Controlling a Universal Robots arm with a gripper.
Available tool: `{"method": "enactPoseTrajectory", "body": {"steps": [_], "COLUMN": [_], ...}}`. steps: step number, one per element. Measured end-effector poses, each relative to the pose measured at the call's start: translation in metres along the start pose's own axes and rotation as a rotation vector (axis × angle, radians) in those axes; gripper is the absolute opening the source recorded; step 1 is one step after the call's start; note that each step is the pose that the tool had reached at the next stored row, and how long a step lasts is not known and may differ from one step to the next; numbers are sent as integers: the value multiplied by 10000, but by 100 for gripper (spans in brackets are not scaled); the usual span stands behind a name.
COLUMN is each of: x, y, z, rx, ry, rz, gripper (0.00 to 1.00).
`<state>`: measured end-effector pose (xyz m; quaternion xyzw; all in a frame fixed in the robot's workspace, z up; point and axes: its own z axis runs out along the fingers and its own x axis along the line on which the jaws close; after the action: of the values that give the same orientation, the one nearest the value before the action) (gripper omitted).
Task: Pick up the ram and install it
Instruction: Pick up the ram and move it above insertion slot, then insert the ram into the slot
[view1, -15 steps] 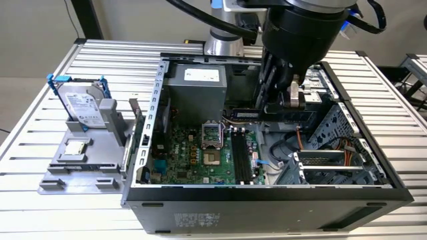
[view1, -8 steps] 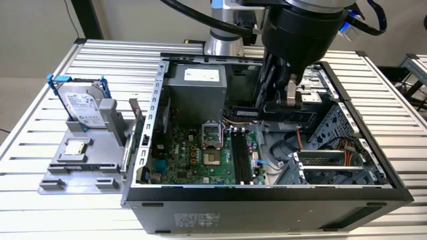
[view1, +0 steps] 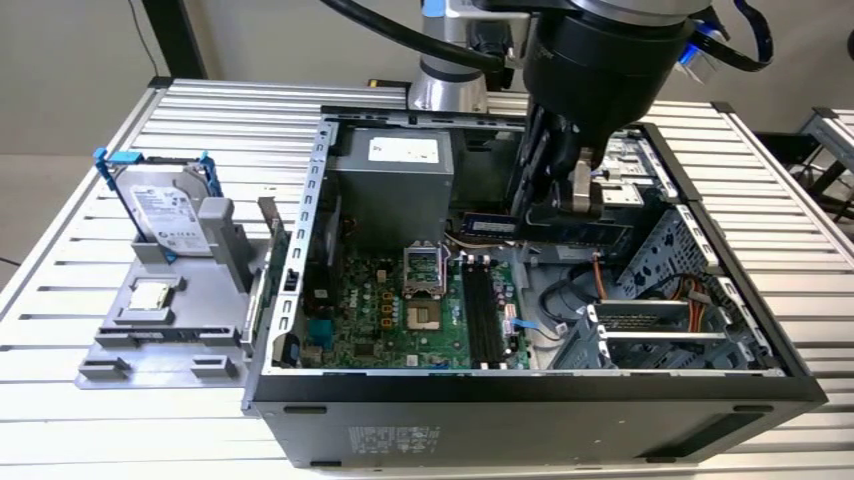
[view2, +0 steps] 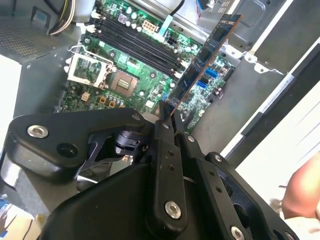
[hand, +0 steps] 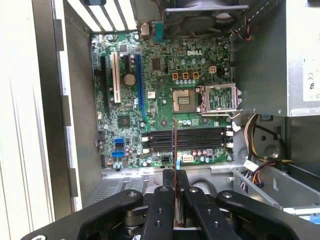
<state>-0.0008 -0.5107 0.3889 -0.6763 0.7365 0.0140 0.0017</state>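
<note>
- The gripper (view2: 167, 114) is squeezed tight on the ram (view2: 205, 60). One finger presses on each flat side of it.
- The ram is a long, thin, dark stick. Its middle part sits between the fingertips. The ends poke out past them, one on each side of the gripper.
- In the first wrist view the ram (hand: 174, 145) is seen from its thin edge, like a line coming out of the gripper (hand: 174, 176).
- The gripper hangs inside the open computer case (view1: 534, 405). In the exterior view the gripper (view1: 571, 212) holds the ram (view1: 597, 234) up in the air.
- The green motherboard (hand: 165, 80) lies below the ram, apart from it.
- The long black slots (hand: 195, 140) on that board are the nearest part to the ram. The ram is not in a slot yet.
- A silver hard drive (view1: 174, 212) in a blue frame stands well away from the gripper, outside the case, on the table (view1: 54, 262).
</note>
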Motion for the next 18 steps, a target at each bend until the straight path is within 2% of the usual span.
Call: {"method": "enactPoseTrajectory", "body": {"steps": [10,18], "x": [0,0], "y": [0,0], "z": [0,0], "rx": [-39,-18], "ry": [3,-17], "rz": [62,1030], "gripper": [0,0]}}
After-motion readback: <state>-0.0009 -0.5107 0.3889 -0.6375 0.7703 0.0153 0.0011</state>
